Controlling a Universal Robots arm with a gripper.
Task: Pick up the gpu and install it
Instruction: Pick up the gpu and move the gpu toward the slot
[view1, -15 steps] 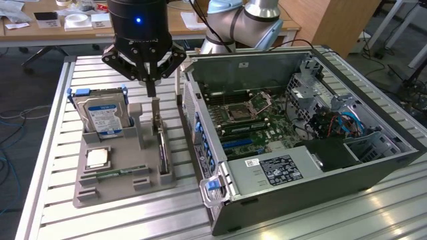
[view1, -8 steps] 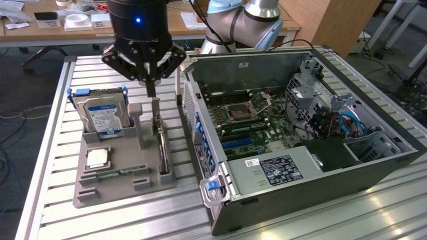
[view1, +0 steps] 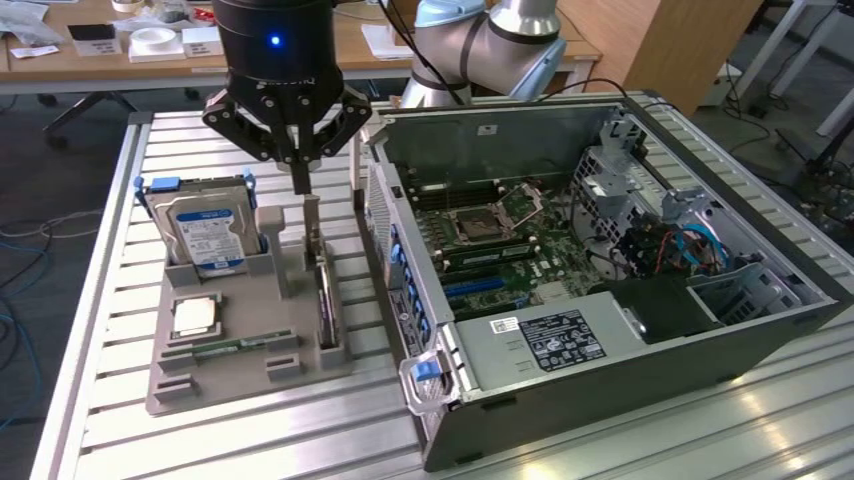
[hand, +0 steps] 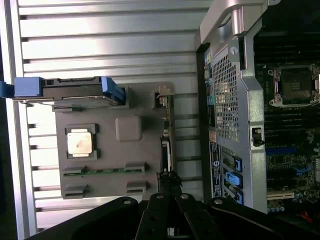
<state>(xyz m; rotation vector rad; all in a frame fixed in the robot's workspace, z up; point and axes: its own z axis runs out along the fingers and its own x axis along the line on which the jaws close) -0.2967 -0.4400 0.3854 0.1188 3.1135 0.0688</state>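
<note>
The gpu is a thin dark card standing on edge in a slot at the exterior view's right side of the grey holder, its silver bracket end pointing up. My gripper hangs straight above it, fingers shut on nothing just above the top of that bracket. In the wrist view the gpu appears edge-on, running up to my gripper. The card still sits in its slot. The open computer case lies at the exterior view's right, motherboard exposed.
The holder also carries a silver hard drive with a blue label, a processor chip and a green memory stick. The case's rear wall stands close beside the gpu. A slatted metal table lies underneath; the arm's base rises behind.
</note>
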